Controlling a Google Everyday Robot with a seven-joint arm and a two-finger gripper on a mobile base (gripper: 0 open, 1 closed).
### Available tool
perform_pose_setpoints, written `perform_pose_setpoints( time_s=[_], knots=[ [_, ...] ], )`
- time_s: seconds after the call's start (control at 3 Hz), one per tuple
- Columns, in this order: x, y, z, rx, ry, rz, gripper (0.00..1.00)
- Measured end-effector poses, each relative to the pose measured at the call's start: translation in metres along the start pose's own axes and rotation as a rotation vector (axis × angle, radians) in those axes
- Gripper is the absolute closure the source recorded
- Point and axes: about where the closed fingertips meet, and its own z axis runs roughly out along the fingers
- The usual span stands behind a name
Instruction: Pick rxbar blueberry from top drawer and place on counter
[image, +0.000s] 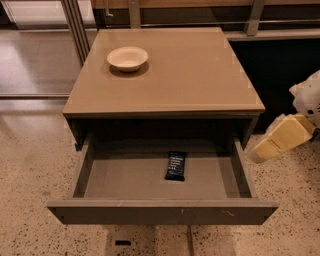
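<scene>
**Bar in the pulled-out drawer, gripper off to the right**

The rxbar blueberry (176, 166) lies flat on the floor of the top drawer (125, 180), which is pulled out. It sits just right of the middle and nearer the back, clear of both side walls. The counter (190, 75) carries a pale bowl (127, 58) near its back left corner. The gripper (281, 140) hangs beyond the counter's right edge, above the floor — it stands fully open

Navy rxbar blueberry (176, 166), tan counter (195, 75), pale-yellow pincer (272, 144) at right edge.

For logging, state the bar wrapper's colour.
Dark navy rxbar blueberry, camera view. End effector at right edge.
</scene>
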Motion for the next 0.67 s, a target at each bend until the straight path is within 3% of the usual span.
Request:
perform_pose_setpoints(
  time_s=[0.33,0.67],
  knots=[
    [-0.0016,-0.0143,0.027,0.008,-0.044,0.15,0.0],
    [-0.0023,-0.0151,0.0268,0.012,-0.048,0.169,0.0]
  ],
)
